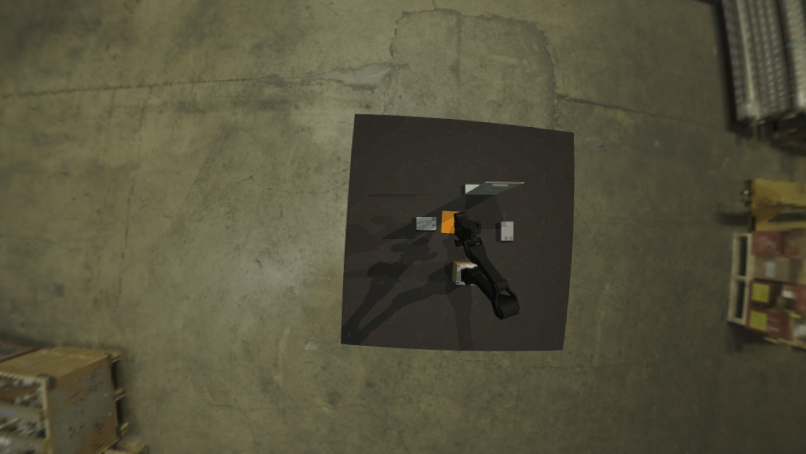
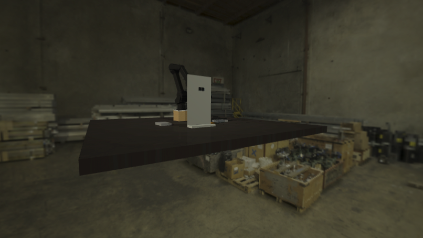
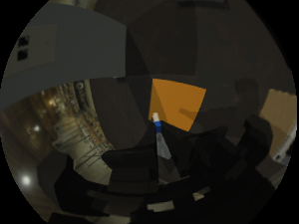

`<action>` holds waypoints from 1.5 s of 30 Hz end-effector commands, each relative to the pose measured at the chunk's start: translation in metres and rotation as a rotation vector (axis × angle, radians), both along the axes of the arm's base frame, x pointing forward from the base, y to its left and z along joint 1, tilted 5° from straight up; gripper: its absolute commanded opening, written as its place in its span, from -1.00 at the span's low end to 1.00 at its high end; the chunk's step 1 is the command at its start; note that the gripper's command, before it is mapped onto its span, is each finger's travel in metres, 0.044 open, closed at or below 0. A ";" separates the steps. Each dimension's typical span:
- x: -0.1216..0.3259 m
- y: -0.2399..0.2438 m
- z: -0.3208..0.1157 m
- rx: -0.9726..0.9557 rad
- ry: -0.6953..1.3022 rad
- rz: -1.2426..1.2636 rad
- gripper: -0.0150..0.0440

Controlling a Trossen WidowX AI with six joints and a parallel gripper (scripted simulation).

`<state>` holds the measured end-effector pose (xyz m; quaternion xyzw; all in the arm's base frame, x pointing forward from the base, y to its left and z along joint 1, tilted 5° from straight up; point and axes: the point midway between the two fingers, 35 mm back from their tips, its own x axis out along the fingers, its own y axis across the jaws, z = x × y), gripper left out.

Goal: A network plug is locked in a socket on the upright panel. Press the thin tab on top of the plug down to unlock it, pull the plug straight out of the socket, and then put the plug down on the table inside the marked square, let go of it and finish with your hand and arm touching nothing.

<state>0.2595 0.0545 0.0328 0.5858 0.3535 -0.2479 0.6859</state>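
Note:
The upright grey panel [image 1: 501, 187] [image 2: 199, 106] [image 3: 95, 49] stands on the table. Its two dark socket openings [image 3: 23, 47] show no plug in the wrist view. My gripper [image 1: 459, 216] [image 3: 156, 123] is shut on the plug [image 3: 158, 129], clear of the panel. The plug shows a white end, a blue band and a pale body; its tab cannot be made out. The marked orange square [image 1: 447, 222] [image 3: 181, 101] lies on the table, and the plug's white end overlaps its near corner in the wrist view. The gripper is above the table, at the square's right edge from above. The panel hides it in the exterior view.
A grey flat box [image 1: 425, 223] [image 2: 219, 120] lies left of the square, seen from above. A whitish flat box [image 1: 507, 231] [image 2: 163, 123] lies to the right of the gripper. The arm's base stands on a light block [image 1: 457, 273] [image 2: 179, 115] [image 3: 280, 114].

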 end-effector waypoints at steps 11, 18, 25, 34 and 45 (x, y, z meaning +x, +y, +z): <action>0.002 -0.001 -0.013 -0.005 0.002 -0.001 -0.49; 0.003 -0.001 -0.019 -0.005 0.002 -0.001 -0.49; 0.004 -0.001 -0.025 -0.005 0.002 0.000 -0.49; 0.004 -0.002 -0.033 -0.005 0.003 0.000 -0.49; 0.004 -0.002 -0.042 -0.005 0.003 0.000 -0.49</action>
